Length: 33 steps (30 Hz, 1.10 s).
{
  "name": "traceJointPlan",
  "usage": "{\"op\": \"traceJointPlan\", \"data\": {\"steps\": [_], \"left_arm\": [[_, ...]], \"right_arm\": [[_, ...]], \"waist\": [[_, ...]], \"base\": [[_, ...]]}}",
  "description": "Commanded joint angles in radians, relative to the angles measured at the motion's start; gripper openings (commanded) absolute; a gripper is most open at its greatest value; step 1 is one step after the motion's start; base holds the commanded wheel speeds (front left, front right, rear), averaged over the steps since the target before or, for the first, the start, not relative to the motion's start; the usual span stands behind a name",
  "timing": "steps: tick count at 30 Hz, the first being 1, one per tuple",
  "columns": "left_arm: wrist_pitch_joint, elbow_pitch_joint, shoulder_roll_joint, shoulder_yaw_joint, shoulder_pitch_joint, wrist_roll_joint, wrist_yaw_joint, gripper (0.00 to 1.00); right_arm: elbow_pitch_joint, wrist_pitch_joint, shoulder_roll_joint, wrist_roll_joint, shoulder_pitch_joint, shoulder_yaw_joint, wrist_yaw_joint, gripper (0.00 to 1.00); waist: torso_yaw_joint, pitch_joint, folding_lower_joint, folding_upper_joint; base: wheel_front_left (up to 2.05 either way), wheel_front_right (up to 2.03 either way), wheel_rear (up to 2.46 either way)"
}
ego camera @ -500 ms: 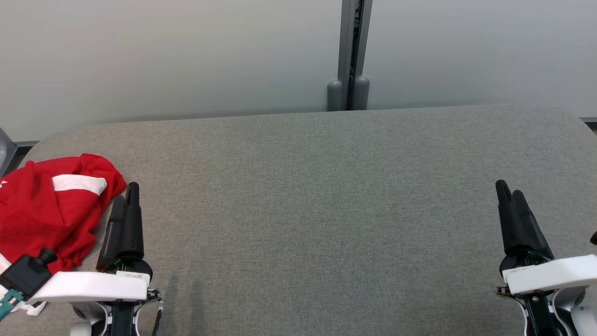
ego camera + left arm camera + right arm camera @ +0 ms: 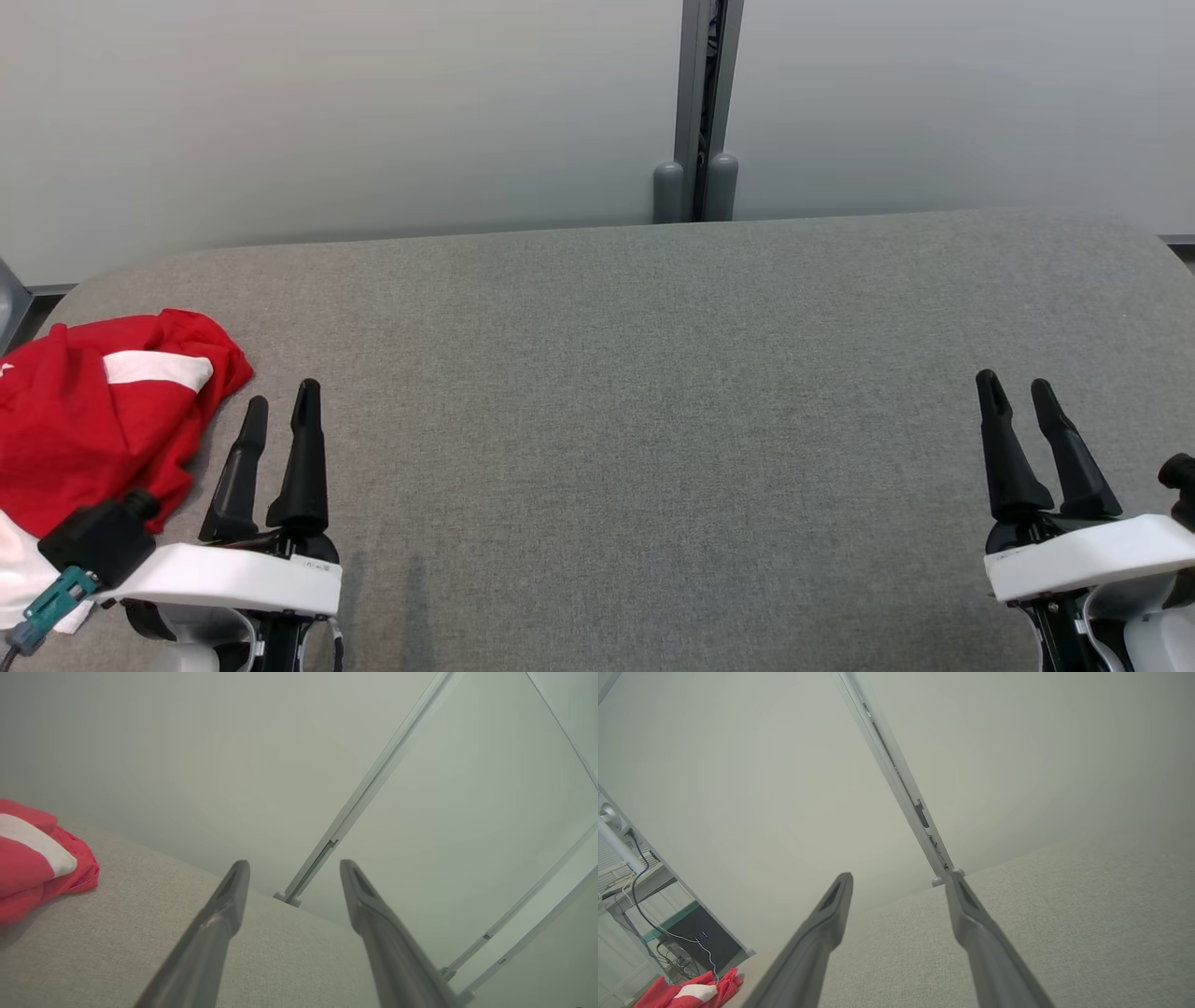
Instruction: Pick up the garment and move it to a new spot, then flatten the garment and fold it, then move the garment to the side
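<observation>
A crumpled red garment (image 2: 89,420) with a white stripe lies bunched at the left end of the grey fabric table (image 2: 635,392). It also shows at the left edge of the left wrist view, garment (image 2: 32,863), and small in the lower left corner of the right wrist view, garment (image 2: 686,991). My left gripper (image 2: 280,401) hovers just right of the garment, open and holding nothing, with its fingers apart from the cloth. Far across the table at the right end, my right gripper (image 2: 1018,390) is open too, with nothing between its fingers.
Pale wall panels stand behind the table, joined by a grey vertical post (image 2: 697,112) with two rounded feet. A dark box with cables (image 2: 698,942) stands on the floor beyond the table's left end. The table's rounded corners lie near both grippers.
Both grippers have turned a little; their fingers were already apart half a second ago. The left gripper has shifted slightly right and down in the head view, away from the garment. The garment has not moved.
</observation>
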Motion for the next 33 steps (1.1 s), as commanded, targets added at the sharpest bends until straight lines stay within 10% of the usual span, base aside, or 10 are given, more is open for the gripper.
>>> {"op": "traceJointPlan", "data": {"steps": [1, 33], "left_arm": [[-0.014, 0.006, 0.013, -0.003, -0.023, 0.055, 0.003, 1.0], [-0.105, 0.19, 0.021, -0.058, -0.058, 0.423, 0.026, 1.0]], "right_arm": [[0.001, -0.015, -0.008, -0.05, -0.025, -0.002, 0.002, 1.0], [0.153, -0.085, -0.003, -0.354, -0.042, 0.009, 0.002, 1.0]], "waist": [[0.0, -0.001, 0.0, 0.0], [-0.003, -0.005, 0.0, 0.0]], "base": [[0.0, 0.0, 0.0], [0.0, 0.0, 0.0]]}}
